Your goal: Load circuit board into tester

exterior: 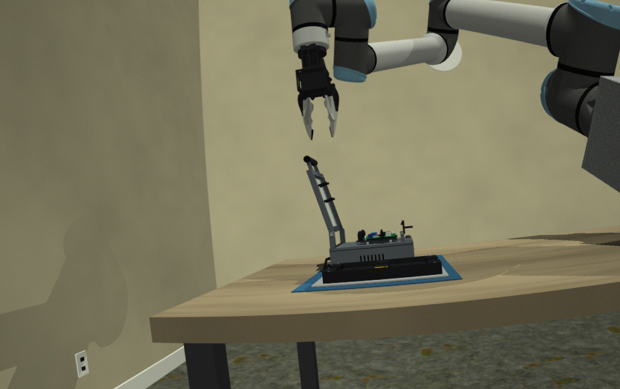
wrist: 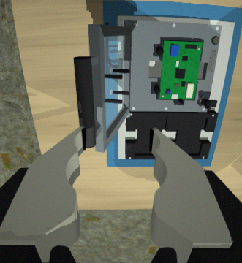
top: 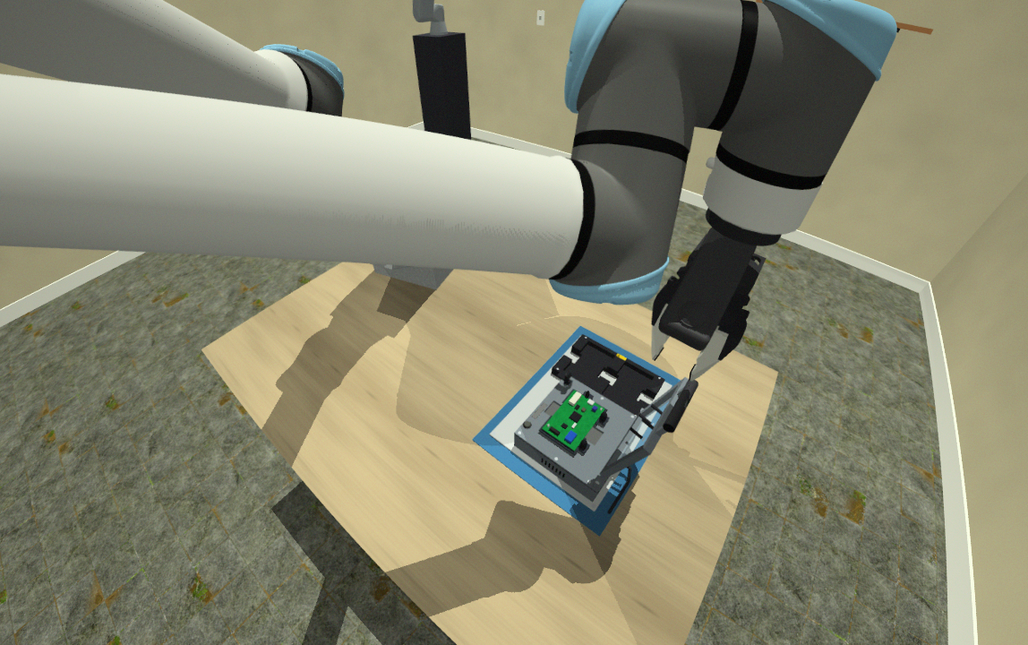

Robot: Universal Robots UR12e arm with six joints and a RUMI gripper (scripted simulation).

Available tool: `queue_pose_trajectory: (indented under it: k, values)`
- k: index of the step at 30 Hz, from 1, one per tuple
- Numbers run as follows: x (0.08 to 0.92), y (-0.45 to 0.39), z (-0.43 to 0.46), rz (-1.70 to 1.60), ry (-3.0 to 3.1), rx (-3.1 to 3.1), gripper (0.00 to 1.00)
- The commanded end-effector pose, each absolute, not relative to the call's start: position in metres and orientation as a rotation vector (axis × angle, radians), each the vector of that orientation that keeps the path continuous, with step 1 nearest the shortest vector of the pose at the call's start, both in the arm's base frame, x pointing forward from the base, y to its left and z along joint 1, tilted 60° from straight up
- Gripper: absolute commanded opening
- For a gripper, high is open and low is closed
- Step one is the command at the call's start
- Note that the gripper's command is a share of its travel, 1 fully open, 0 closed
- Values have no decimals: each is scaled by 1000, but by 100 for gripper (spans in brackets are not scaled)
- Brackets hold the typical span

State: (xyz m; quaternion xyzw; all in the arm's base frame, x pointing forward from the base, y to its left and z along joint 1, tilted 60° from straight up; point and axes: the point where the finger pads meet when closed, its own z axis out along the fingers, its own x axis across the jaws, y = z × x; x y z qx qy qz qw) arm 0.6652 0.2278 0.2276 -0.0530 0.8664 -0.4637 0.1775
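While the end effector [top: 674, 366] [exterior: 322, 137] [wrist: 118, 129] hangs open, circuit board [top: 574, 420] [exterior: 379, 236] [wrist: 170, 71] lower, in tester [top: 619, 429] [exterior: 348, 254] [wrist: 140, 96]

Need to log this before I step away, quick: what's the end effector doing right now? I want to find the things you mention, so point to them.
End effector [top: 675, 363] [exterior: 322, 137] [wrist: 118, 129]: partly open, nothing between its fingers, above the raised lid [top: 631, 453] [exterior: 323, 198] [wrist: 96, 91].

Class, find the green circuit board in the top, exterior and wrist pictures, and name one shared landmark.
Top: right of centre, below mid-height, the green circuit board.
Exterior: right of centre, below mid-height, seen edge-on.
Wrist: upper right.
Shared landmark: the black lid handle.
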Motion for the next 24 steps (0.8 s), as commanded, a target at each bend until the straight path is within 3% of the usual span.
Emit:
queue_pose_trajectory:
  k: [1,24]
  values:
    - [686,234,233,-1312,2451,-150,30]
    - [696,236,235,-1312,2451,-150,30]
